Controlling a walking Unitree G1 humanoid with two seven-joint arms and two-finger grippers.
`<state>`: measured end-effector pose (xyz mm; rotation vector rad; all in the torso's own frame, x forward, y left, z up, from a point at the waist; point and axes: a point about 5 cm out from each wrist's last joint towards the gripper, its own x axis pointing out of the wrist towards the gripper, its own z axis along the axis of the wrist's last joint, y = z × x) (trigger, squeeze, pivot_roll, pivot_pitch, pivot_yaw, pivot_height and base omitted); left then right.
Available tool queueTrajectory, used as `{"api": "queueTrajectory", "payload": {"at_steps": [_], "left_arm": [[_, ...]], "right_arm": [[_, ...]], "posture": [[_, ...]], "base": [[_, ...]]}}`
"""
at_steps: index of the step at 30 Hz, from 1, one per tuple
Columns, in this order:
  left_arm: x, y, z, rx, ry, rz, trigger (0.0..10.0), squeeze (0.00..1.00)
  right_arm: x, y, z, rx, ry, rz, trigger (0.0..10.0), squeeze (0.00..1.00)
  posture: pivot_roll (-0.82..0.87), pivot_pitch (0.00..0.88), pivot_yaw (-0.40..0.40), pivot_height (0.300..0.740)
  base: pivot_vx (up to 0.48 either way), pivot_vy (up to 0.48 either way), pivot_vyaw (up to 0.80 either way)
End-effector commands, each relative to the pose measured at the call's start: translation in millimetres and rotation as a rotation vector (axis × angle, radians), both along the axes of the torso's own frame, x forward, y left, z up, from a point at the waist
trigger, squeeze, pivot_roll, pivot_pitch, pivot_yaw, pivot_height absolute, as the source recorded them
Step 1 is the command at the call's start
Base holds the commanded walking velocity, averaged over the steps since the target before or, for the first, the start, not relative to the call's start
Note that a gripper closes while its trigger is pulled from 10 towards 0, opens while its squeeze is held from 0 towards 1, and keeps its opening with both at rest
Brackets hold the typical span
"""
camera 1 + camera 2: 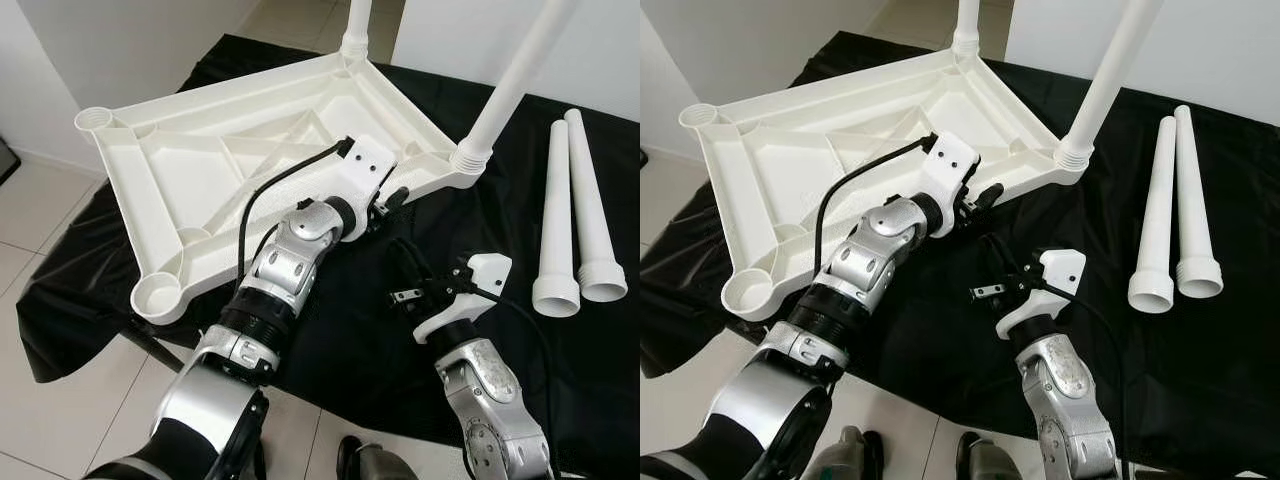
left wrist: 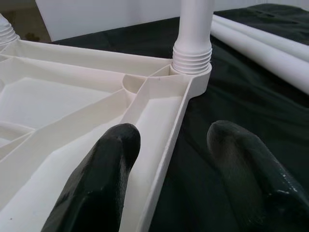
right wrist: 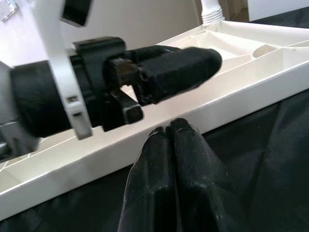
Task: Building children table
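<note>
I see the white tabletop (image 1: 230, 190) lying upside down on the black cloth (image 1: 350, 350), two legs (image 1: 510, 85) screwed into its far corners (threads visible at the socket). My left gripper (image 2: 169, 159) straddles its near rim with fingers apart, one inside the rim, one outside. My right gripper (image 3: 169, 130) hovers just short of that rim, fingers pressed together, holding nothing. Two loose legs (image 1: 575, 210) lie well off to its right.

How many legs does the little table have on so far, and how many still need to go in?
Two legs already stand in the upside-down tabletop. The left pincer is open, straddling the tabletop's rim near one fitted leg; the right pincer is shut, holding nothing. Two loose legs lie on the black cloth, and two corner sockets are empty.
</note>
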<state>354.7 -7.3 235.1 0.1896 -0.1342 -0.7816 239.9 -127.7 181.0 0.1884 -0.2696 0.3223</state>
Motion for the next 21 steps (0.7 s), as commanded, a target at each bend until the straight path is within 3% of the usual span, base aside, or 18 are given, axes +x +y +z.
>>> {"api": "queueTrajectory", "payload": {"at_steps": [1, 3, 4, 5, 6, 9, 12, 15, 18, 21], "left_arm": [[-3.8, -0.1, -1, 0.006, 0.016, -0.073, 10.0, 0.0], [-0.7, 16.4, 0, 0.03, -0.005, -0.049, 10.0, 0.0], [-0.7, 16.4, 0, 0.03, -0.005, -0.049, 10.0, 0.0], [1.4, 31.7, 0, 0.057, -0.014, -0.034, 10.0, 0.0], [1.4, 31.7, 0, 0.057, -0.014, -0.034, 10.0, 0.0], [4.2, 67.3, -4, 0.134, -0.018, -0.003, 10.0, 0.0], [3.7, 82.9, -8, 0.182, -0.008, 0.008, 10.0, 0.0], [2.8, 85.6, -9, 0.191, -0.006, 0.008, 10.0, 0.0], [0.0, 110.2, -20, 0.282, 0.018, 0.017, 10.0, 0.0], [-2.3, 116.2, -21, 0.294, 0.033, 0.007, 10.0, 0.0]], "right_arm": [[0.4, -3.3, -4, -0.003, 0.014, -0.023, 10.0, 0.0], [1.0, -6.1, -3, -0.01, 0.005, -0.044, 10.0, 0.0], [1.0, -6.1, -3, -0.01, 0.005, -0.044, 10.0, 0.0], [1.9, -9.8, -2, -0.014, 0.001, -0.061, 10.0, 0.0], [1.9, -9.8, -2, -0.014, 0.001, -0.061, 10.0, 0.0], [4.5, -17.5, -1, -0.023, -0.006, -0.091, 10.0, 0.0], [6.0, -19.9, -1, -0.031, -0.008, -0.097, 10.0, 0.0], [6.3, -20.2, -1, -0.033, -0.009, -0.098, 10.0, 0.0], [6.7, -21.8, -1, -0.048, -0.009, -0.088, 10.0, 0.0], [6.6, -22.9, 0, -0.051, -0.01, -0.088, 10.0, 0.0]], "posture": [[0.02, 0.182, 0.024, 0.74], [0.02, 0.182, 0.026, 0.74], [0.02, 0.182, 0.026, 0.74], [0.02, 0.181, 0.024, 0.74], [0.02, 0.181, 0.024, 0.74], [0.03, 0.18, 0.022, 0.74], [0.04, 0.18, 0.019, 0.74], [0.04, 0.18, 0.019, 0.74], [0.04, 0.185, 0.012, 0.74], [0.04, 0.187, 0.01, 0.74]], "base": [[0.0, 0.0, 0.0], [0.0, 0.0, 0.0], [0.0, 0.0, 0.0], [0.0, 0.0, 0.0], [0.0, 0.0, 0.0], [0.0, 0.0, 0.0], [0.0, 0.0, 0.0], [0.0, 0.0, 0.0], [0.0, 0.0, 0.0], [0.0, 0.0, 0.0]]}}
